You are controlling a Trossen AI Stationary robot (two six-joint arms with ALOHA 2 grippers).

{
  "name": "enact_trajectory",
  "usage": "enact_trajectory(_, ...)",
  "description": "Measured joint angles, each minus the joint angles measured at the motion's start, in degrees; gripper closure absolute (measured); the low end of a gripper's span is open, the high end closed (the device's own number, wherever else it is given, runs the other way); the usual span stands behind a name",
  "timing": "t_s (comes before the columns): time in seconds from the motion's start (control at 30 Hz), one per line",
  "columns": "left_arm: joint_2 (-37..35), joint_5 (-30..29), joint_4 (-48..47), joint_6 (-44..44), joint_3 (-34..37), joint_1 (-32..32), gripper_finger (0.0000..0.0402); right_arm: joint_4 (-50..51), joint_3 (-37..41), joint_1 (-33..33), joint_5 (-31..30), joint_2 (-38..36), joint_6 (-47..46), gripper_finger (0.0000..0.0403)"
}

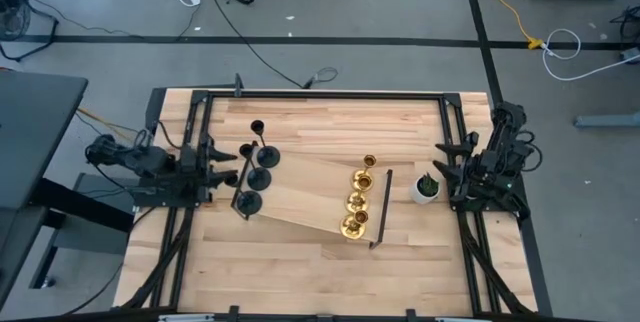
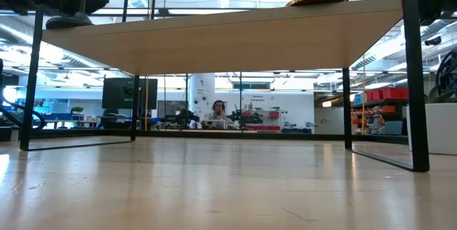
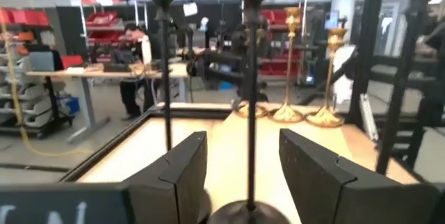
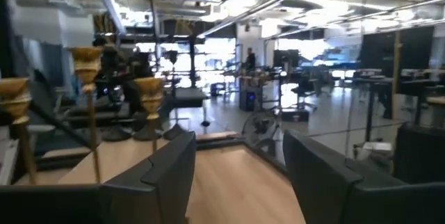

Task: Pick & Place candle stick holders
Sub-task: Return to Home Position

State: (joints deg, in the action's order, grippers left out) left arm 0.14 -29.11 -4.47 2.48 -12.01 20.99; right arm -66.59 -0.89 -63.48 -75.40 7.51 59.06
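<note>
Several black candle stick holders stand on their disc bases at the left end of a raised wooden board. Several gold ones stand at its right end. My left gripper is open at the table's left side, level, pointing at the black ones. In the left wrist view, one black stem rises ahead between the left gripper's fingers, untouched. My right gripper is open at the table's right side. In the right wrist view, nothing is between the right gripper's fingers, and gold holders stand off to one side.
A small white pot with a green plant stands on the table just in front of my right arm. The board has a thin black leg frame at its right end and lies askew on the table. A black frame borders the table. People are in the room beyond.
</note>
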Motion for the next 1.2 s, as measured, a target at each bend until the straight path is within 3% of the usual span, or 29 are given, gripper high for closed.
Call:
enact_trajectory(0.37,0.0,-0.3,7.5,-1.9,6.9,0.0,0.022,9.2,0.0,-3.5,-2.2,0.0,-8.0,0.0186)
enact_trajectory(0.8,0.1,2.5,6.2,-3.8,6.9,0.0,0.022,34.6,0.0,-3.5,-1.4,0.0,-32.2,0.0186)
enact_trajectory(1.0,0.1,3.4,6.3,-4.3,6.9,0.0,0.022,38.3,0.0,-2.7,5.7,0.0,-37.7,0.0186)
enact_trajectory(1.13,0.1,2.3,6.9,-3.8,6.9,0.0,0.022,38.3,0.0,1.3,6.2,-0.7,-35.9,0.0189)
enact_trajectory(1.2,0.1,2.3,7.0,-3.7,6.9,0.0,0.022,38.4,0.0,4.0,10.5,-1.3,-36.0,0.0194)
